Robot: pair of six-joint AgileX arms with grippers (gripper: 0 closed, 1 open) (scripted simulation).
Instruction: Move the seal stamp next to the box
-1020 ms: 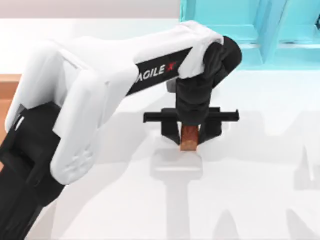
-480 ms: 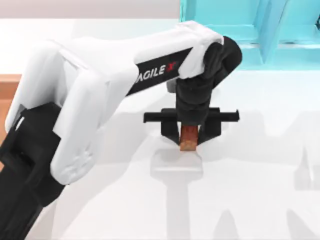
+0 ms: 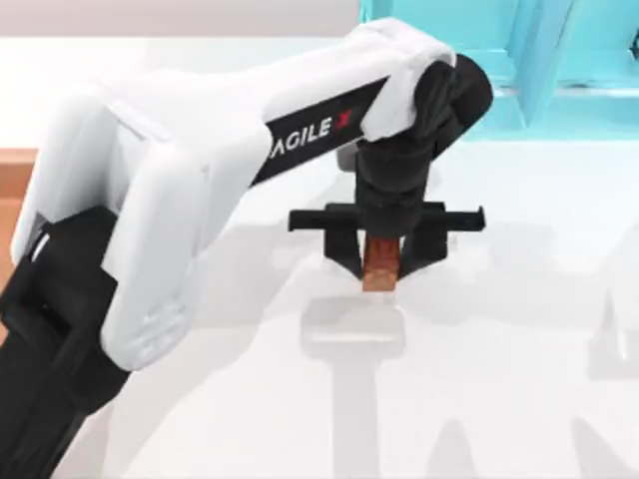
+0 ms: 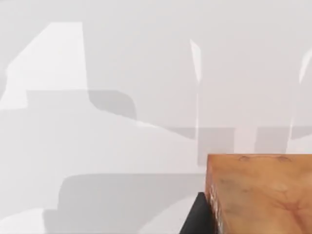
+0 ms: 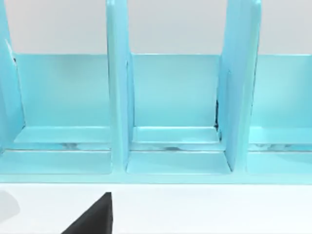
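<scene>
The seal stamp (image 3: 380, 263), a small reddish-brown block, hangs upright a little above the white table near its middle. My left gripper (image 3: 382, 261) is shut on it, one black finger on each side. In the left wrist view the seal stamp (image 4: 263, 195) shows close up, with a black finger (image 4: 197, 219) against its side. The box (image 3: 14, 185) is an orange-tan strip at the table's far left edge, mostly hidden behind my left arm. A dark part of my right gripper (image 5: 92, 217) faces the shelf.
A turquoise shelf-like frame (image 3: 499, 60) stands at the back right of the table, with upright dividers (image 5: 118, 87). A shadow (image 3: 354, 324) lies on bare white table (image 3: 499, 379) below the gripper.
My left gripper has risen a little with the seal stamp held in it and shifted slightly toward the back right. The shadow on the table stays put.
</scene>
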